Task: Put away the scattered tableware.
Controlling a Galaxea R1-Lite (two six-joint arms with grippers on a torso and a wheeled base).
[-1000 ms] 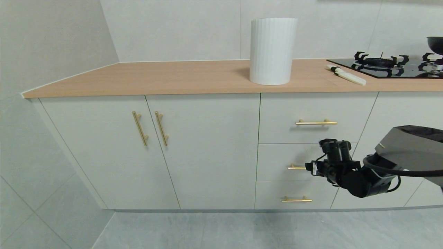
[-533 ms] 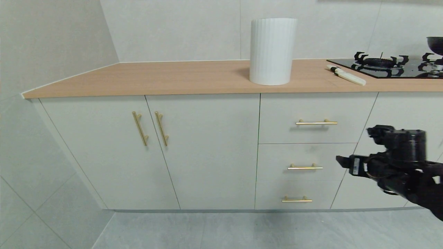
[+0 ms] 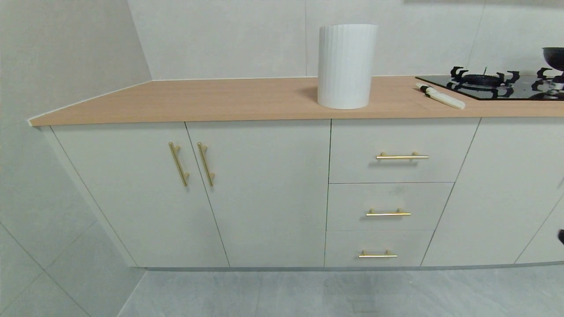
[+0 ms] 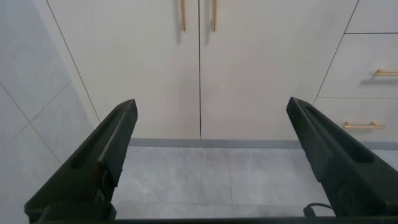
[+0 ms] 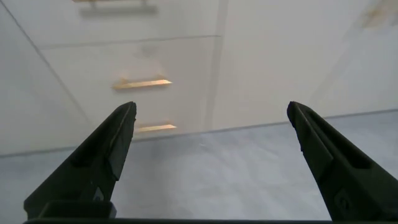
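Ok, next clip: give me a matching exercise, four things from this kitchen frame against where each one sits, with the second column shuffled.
Things:
1. white ribbed cylinder
2. pale knife
3. burner grate
4. middle drawer handle

Places:
A. on the black cooktop
B. lying flat on the wooden counter, just beside the cooktop
C. on the cabinet front, below the counter
D. standing upright on the wooden counter

Pairs: 1-D, 2-B, 3-A, 4-C.
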